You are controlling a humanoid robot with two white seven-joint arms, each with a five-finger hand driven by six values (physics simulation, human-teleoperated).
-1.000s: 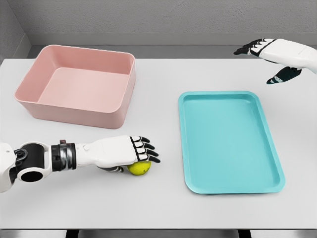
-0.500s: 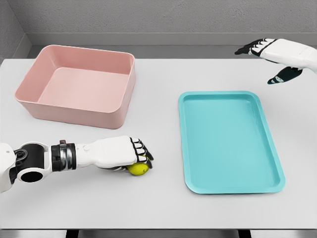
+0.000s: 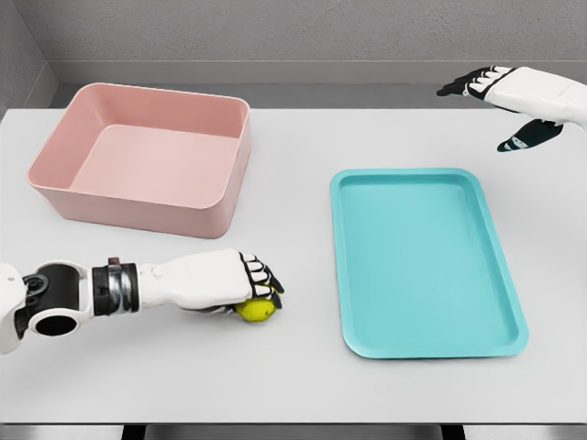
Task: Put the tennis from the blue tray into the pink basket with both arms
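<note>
A yellow-green tennis ball [image 3: 257, 311] lies on the white table, left of the blue tray [image 3: 425, 259]. My left hand [image 3: 246, 286] covers the ball from above and its fingers are curled around it. The tray holds nothing. At the back left stands the pink basket [image 3: 147, 158], also with nothing in it. My right hand [image 3: 500, 99] hovers high at the back right, past the tray's far corner, fingers spread and holding nothing.
The white table [image 3: 293, 385] runs to a front edge near the bottom of the view. A grey wall closes off the back.
My left hand's fingers have curled down around the ball. The right hand has drifted slightly right and up.
</note>
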